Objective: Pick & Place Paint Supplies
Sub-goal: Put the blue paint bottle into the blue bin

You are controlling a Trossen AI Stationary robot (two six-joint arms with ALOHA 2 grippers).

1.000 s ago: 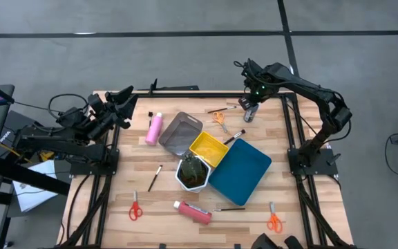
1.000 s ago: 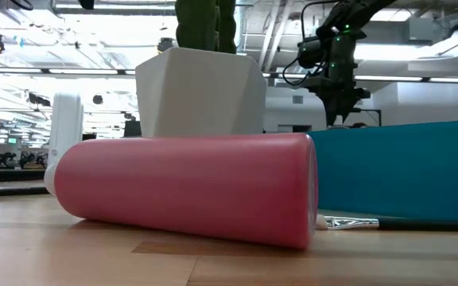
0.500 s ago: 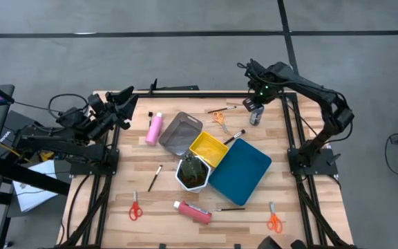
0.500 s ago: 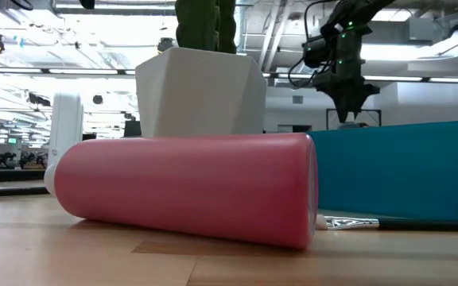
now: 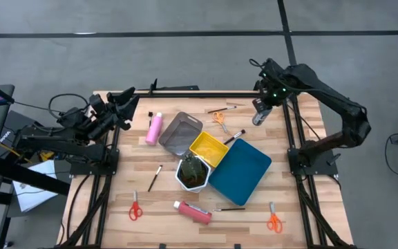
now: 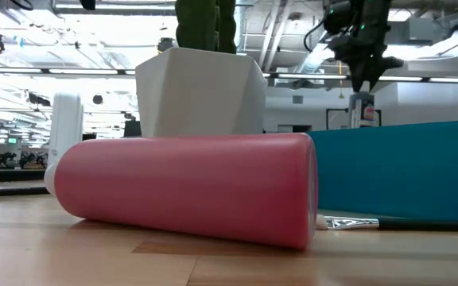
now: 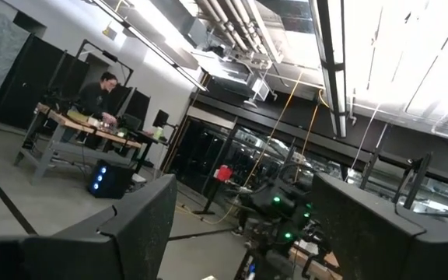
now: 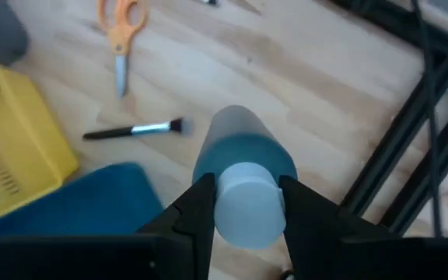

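- Between the right claw's [image 8: 243,204] two dark fingers [image 8: 195,210] sits the small grey bottle [image 8: 243,167], pinched at its white cap and hanging body-down, lifted clear of the wooden surface [image 5: 296,131].
- Seen from above, this claw [image 5: 259,114] hovers near the surface's far right corner, with the bottle [image 5: 256,119] just under it; the level view shows the claw [image 6: 363,83] above the blue tray's rim and the bottle's lower end just at it.
- Below the held bottle and a little toward the middle lies a dark-tipped brush [image 8: 134,130], and the near corner of the blue tray [image 8: 76,202] reaches almost under the claw.
- Beyond the brush lie the orange-handled scissors [image 8: 120,27], flat on the wood, with the yellow tray [image 8: 10,148] to their side.
- Farther from this claw, the overhead view shows the grey tray [image 5: 179,133] touching the yellow one [image 5: 208,148], and the white hexagonal pot [image 5: 193,172] against the blue tray [image 5: 240,170].
- Well apart from the claw, one pink bottle [image 5: 155,128] lies beside the grey tray, and another pink bottle [image 5: 193,211] lies near the front edge with a thin brush [image 5: 229,208] just beside it.
- Another brush [image 5: 155,177] lies left of the pot; red-handled scissors [image 5: 135,207] and a second orange pair [image 5: 274,219] rest near the front corners.
- Off the surface's far left corner, the left claw [image 5: 126,108] waits with its fingers [image 7: 142,225] spread wide, holding nothing.
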